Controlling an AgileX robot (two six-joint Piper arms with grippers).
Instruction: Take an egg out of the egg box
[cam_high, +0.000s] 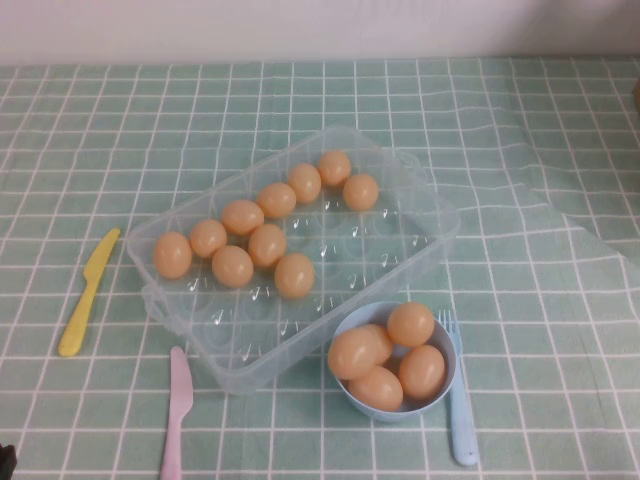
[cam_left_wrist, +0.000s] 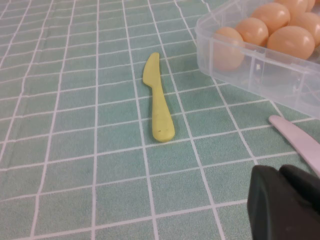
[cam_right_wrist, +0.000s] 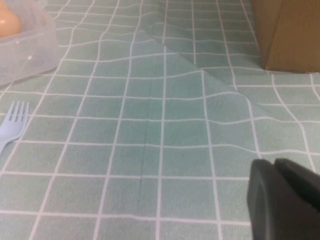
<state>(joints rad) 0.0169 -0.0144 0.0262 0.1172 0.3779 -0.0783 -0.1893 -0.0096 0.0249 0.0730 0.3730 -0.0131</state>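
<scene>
**Egg extraction: approach not yet begun**

High view: the egg (cam_high: 294, 275) sits in the egg box (cam_high: 420, 250) at frame centre; choose this exposed one.
Left wrist view: left end effector (cam_left_wrist: 280, 200), lower right, state indeterminate.
Right wrist view: right end effector (cam_right_wrist: 282, 200), lower right, likewise indeterminate, over bare tabletop (cam_right_wrist: 165, 125).

Clear plastic egg box (cam_high: 420, 235) lying diagonally mid-table, lidless, ten glossy orange-tan eggs (cam_high: 294, 275) in its dimples

Orange-tan eggs (cam_high: 232, 266) are held in the clear egg box (cam_high: 400, 250) and a light-blue bowl (cam_high: 345, 325) on a green, white-gridded tablecloth (cam_high: 540, 120). A yellow knife (cam_high: 88, 292), pink knife (cam_high: 177, 412) and pale-blue fork (cam_high: 459, 400) are seen; the left gripper (cam_left_wrist: 280, 202) and right gripper (cam_right_wrist: 280, 200) are black.
</scene>
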